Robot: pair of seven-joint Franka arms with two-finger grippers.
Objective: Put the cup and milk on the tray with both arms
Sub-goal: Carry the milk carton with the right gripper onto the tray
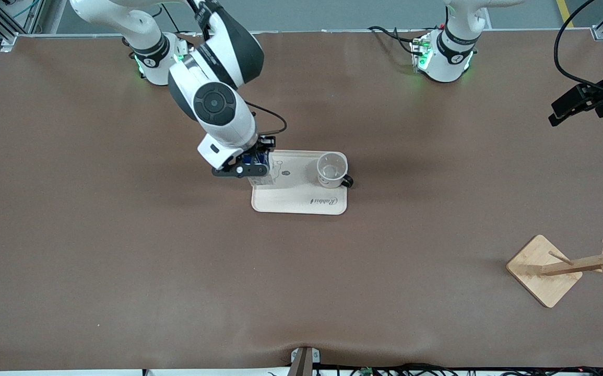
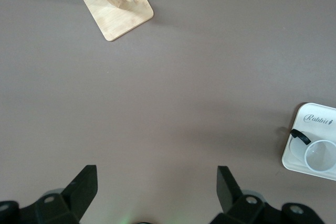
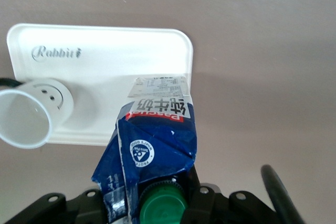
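Resting mid-table, the cream tray [image 1: 301, 201] with cursive "Rabbit" lettering carries the white cup [image 1: 331, 169], upright and empty. The right gripper [image 1: 254, 164] clamps the dark blue, green-capped milk [image 3: 157, 145] at the tray's edge. The left gripper [image 2: 155, 184] waits spread wide, empty.

The tray [image 1: 301, 201] lies on the worktop [image 1: 123, 261] near its middle. The cup [image 1: 331, 169] stands upright on the tray at the end toward the left arm's side. The milk [image 1: 259, 175] stands at the tray's other end, toward the right arm's side, clamped in the jaws of the right gripper [image 1: 251, 164] just over that edge. The wooden rack [image 1: 546, 269] sits well apart from the tray, nearer the front camera, at the left arm's end of the worktop. The left gripper [image 2: 157, 187] hangs with jaws spread over bare worktop at that same end, waiting.
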